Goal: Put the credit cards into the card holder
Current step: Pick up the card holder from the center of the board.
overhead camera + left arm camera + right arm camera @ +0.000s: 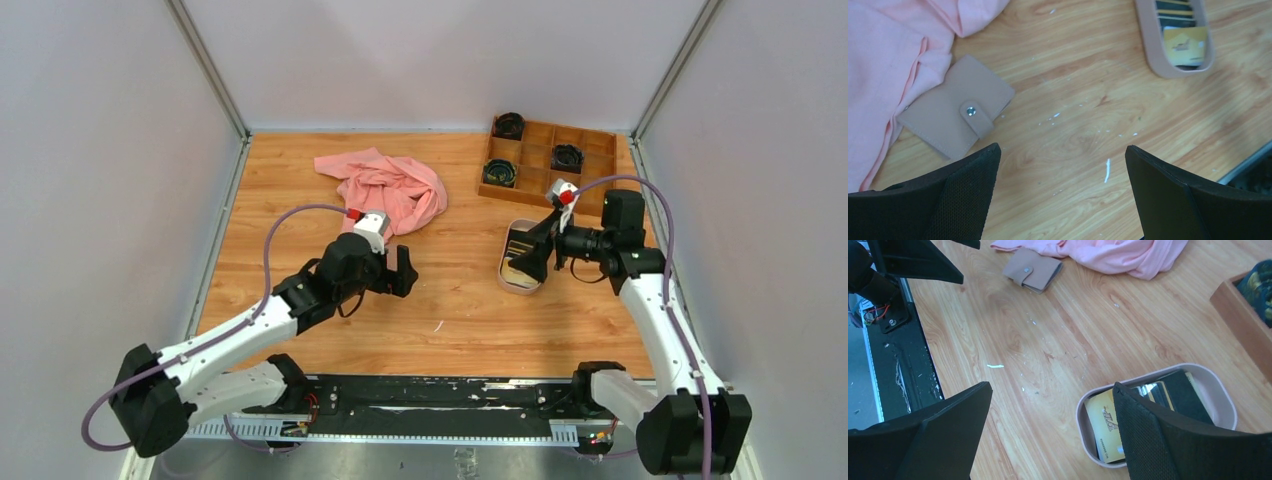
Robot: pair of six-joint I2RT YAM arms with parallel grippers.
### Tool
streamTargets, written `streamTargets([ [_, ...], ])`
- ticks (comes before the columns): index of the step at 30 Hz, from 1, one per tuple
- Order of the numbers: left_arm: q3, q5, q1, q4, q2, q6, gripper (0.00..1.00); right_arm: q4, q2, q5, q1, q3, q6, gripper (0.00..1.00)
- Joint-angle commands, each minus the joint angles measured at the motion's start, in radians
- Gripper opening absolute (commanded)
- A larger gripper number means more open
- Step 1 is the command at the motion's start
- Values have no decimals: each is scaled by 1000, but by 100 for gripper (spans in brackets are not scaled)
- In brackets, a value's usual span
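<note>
The tan card holder (955, 112) lies closed, snap stud up, beside and partly tucked under the pink cloth; it also shows in the right wrist view (1032, 270). It is hidden under my left arm in the top view. The credit cards lie in the oval pinkish tray (1082, 432): a yellow-gold card (1104, 427) on top, black striped ones (1188, 395) behind. My left gripper (1062, 149) is open and empty over bare wood, right of the holder (400, 270). My right gripper (1052, 386) is open and empty, one finger over the tray (530, 255).
A pink cloth (385, 188) lies at the back centre. A wooden compartment box (548, 165) holding dark coiled items stands at the back right, just behind the tray (503, 275). Grey walls enclose the table on three sides.
</note>
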Motion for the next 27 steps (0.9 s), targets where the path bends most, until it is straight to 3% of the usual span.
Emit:
streamTargets([
  [1, 62, -79, -2, -59, 109, -24, 100, -43, 62, 44, 27, 25, 8, 94],
  [7, 99, -218, 16, -57, 271, -63, 95, -119, 122, 191, 122, 63, -52, 92],
  [17, 198, -340, 56, -84, 463, -128, 73, -147, 140, 253, 171, 75, -78, 93],
  [24, 207, -353, 81, -50, 548, -146, 54, -147, 160, 256, 177, 78, -74, 93],
  [27, 215, -350, 84, -46, 579, -154, 52, -149, 166, 262, 178, 79, -78, 93],
])
